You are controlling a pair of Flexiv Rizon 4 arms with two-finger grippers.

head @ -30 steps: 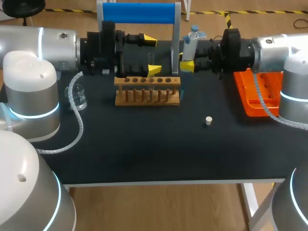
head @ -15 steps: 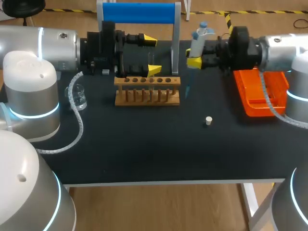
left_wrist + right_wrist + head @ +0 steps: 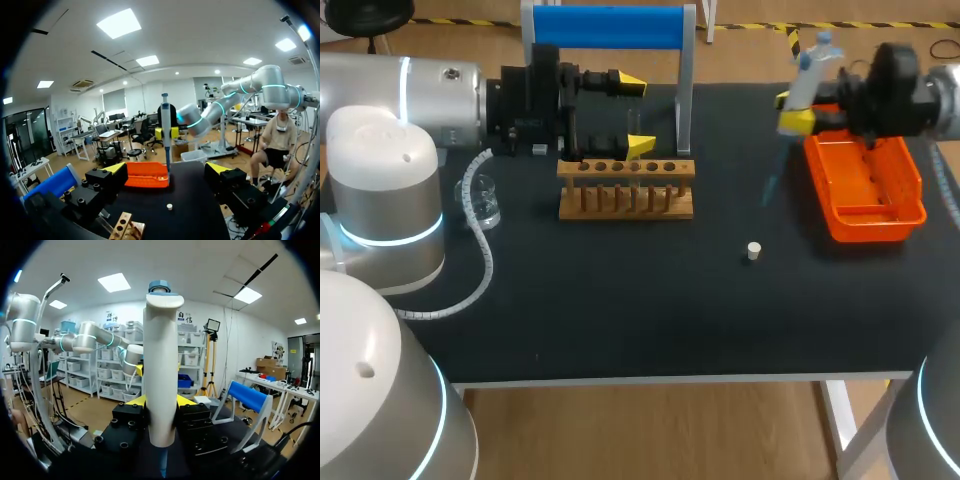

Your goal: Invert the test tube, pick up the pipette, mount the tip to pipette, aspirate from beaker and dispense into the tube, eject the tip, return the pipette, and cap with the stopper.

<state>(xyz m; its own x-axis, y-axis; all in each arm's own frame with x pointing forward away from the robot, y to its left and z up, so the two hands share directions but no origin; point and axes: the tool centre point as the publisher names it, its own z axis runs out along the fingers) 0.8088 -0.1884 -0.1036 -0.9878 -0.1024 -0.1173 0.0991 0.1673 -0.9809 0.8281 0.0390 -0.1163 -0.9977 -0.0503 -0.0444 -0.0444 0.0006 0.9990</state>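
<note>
My right gripper (image 3: 790, 108) is shut on the white pipette (image 3: 802, 78), which hangs upright at the back right, just left of the orange tray (image 3: 880, 215). Its thin tip (image 3: 770, 188) points down over the dark table. In the right wrist view the pipette (image 3: 161, 375) stands between the yellow fingers (image 3: 137, 401). My left gripper (image 3: 635, 115) is open, level, just behind the wooden tube rack (image 3: 625, 188). From the left wrist view I see the pipette (image 3: 165, 130) ahead of that gripper (image 3: 167, 170). The white stopper (image 3: 753, 251) lies on the table. I can make out the clear test tube at the rack.
A glass beaker (image 3: 485, 200) stands at the left by my left arm's base. A stand with a blue bar (image 3: 610, 25) rises behind the rack. The left wrist view takes in the orange tray (image 3: 146, 175) and the stopper (image 3: 170, 205).
My right arm has carried the pipette to the right, from beside the rack to the orange tray's left edge. The left arm has not moved.
</note>
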